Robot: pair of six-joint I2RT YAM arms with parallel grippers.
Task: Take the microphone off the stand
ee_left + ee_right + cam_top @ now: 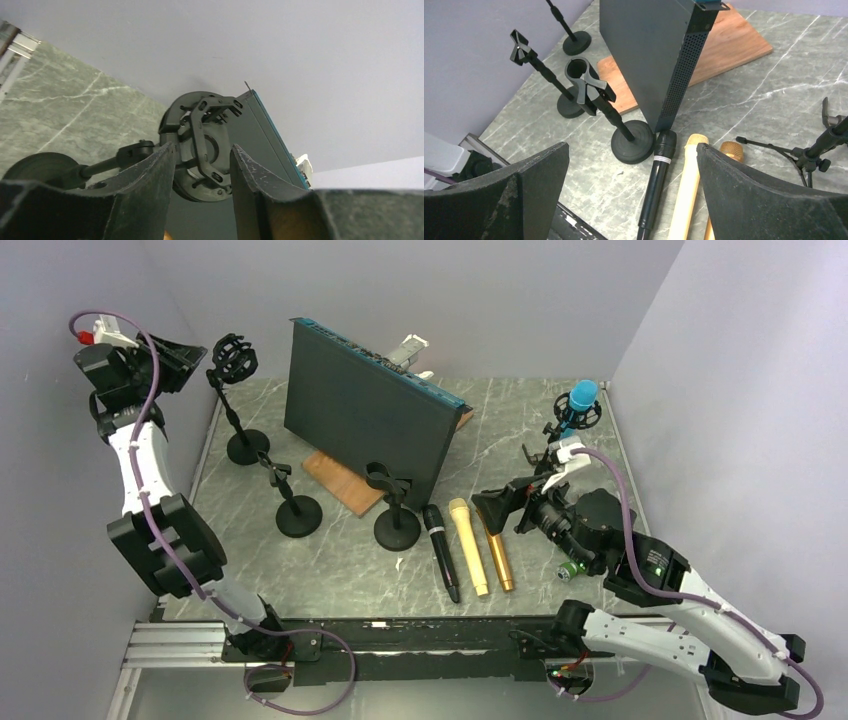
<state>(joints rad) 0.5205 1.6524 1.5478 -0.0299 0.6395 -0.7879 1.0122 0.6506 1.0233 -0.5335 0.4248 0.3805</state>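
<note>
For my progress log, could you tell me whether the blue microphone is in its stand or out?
In: the blue microphone sits upright in the black cradle of its stand, far right.

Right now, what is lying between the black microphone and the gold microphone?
The pale yellow microphone lies between the black microphone and the gold microphone, clearest in the top view.

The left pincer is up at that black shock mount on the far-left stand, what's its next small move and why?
Probably ease the left pincer forward slightly, then close. In the left wrist view its fingers stand apart, framing the round body at the centre of the shock mount, but that body seems to lie past the tips, so closing now might miss it.
</note>
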